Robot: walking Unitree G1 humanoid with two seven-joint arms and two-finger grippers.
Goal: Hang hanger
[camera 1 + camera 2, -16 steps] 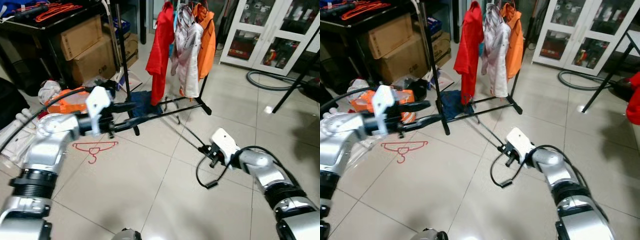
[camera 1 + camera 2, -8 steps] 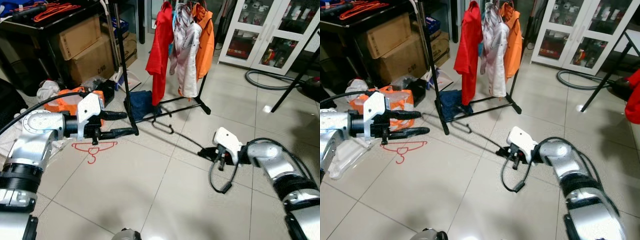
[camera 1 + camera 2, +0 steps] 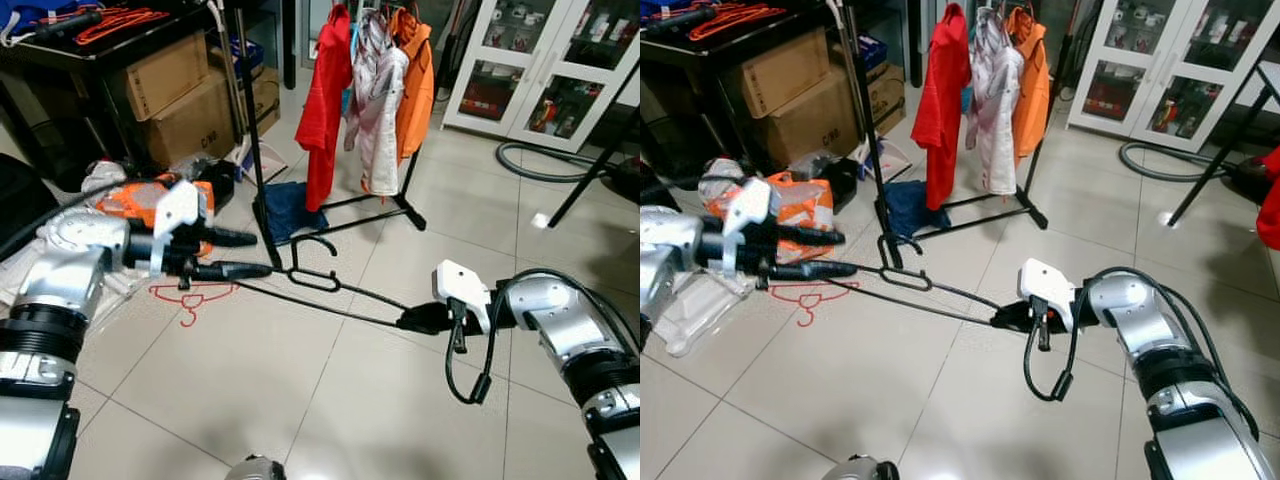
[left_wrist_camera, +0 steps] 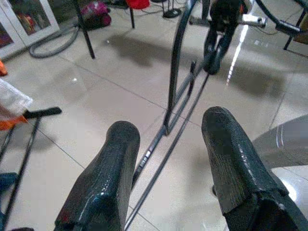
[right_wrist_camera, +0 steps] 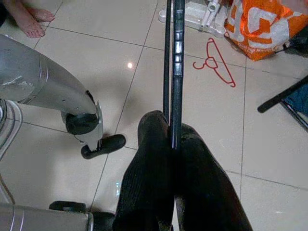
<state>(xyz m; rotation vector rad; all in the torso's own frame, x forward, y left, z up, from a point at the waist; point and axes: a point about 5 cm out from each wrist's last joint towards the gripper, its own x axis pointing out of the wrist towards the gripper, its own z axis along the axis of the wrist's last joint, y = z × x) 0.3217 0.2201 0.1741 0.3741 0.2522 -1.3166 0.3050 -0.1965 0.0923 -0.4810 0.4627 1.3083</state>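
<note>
Across the middle of the left eye frame, a black hanger (image 3: 330, 287) stretches nearly level above the floor (image 3: 250, 390), between the two arms. Its hook curls up near centre frame, just in front of the foot of the rack (image 3: 262, 205). The right gripper (image 3: 412, 321), at centre right, has its fingers pressed together on one end of the hanger; the right wrist view shows the black bar clamped between them. The left gripper (image 3: 240, 255), at centre left, has its fingers spread, the lower one at or very near the hanger's other end; whether it touches cannot be told. In the left wrist view the hanger runs through the gap between the fingers (image 4: 103, 192).

Open tile lies in the lower half of the frame, below the hanger. The rack's upright stands just behind the hook, and its base bars cross the floor toward upper centre.

Glossy pale tiles reflect the lights. A red hanger (image 3: 190, 297) lies on the floor at centre left, beside an orange bag (image 3: 135, 200). Red, white and orange clothes (image 3: 375, 90) hang on the rack at upper centre. Boxes (image 3: 175, 95) sit under a table at upper left; a white cabinet (image 3: 540, 70) fills the upper right, with a grey hose (image 3: 525, 165) before it.

The hanger is thin, black, with a long straight bar.
</note>
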